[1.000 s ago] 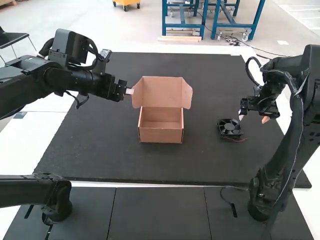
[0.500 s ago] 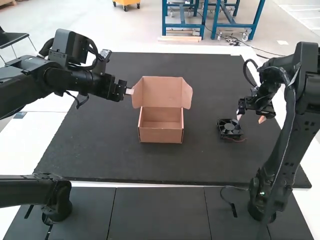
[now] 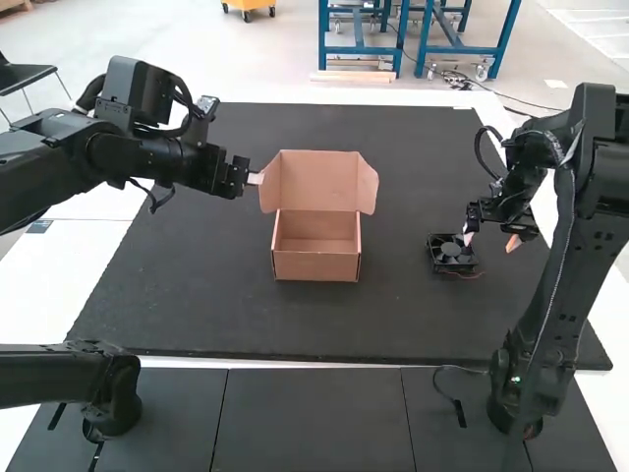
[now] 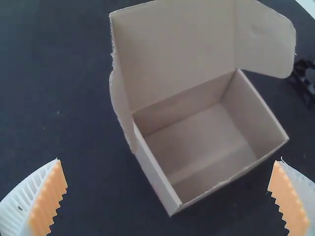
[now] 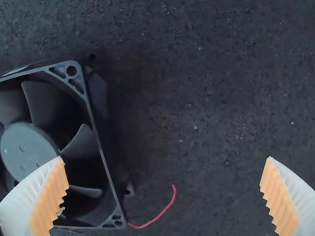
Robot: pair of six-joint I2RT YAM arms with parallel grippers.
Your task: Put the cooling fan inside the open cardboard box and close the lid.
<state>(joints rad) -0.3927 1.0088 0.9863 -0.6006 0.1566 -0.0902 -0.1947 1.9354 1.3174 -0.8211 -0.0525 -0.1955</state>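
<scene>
High view, one open cardboard box (image 3: 315, 264), one cooling fan (image 3: 453, 254)

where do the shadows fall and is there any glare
High view: even light, no glare on the black mat, and shadows barely show on it. Left wrist view: one inner wall of the cardboard box is darker than its floor, no glare. Right wrist view: a dark shadow lies on the mat right beside the cooling fan.

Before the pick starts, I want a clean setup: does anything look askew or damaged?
Nothing stands out. The brown cardboard box sits upright, lid raised; the black square cooling fan lies flat on the black mat, thin red wire trailing.
</scene>
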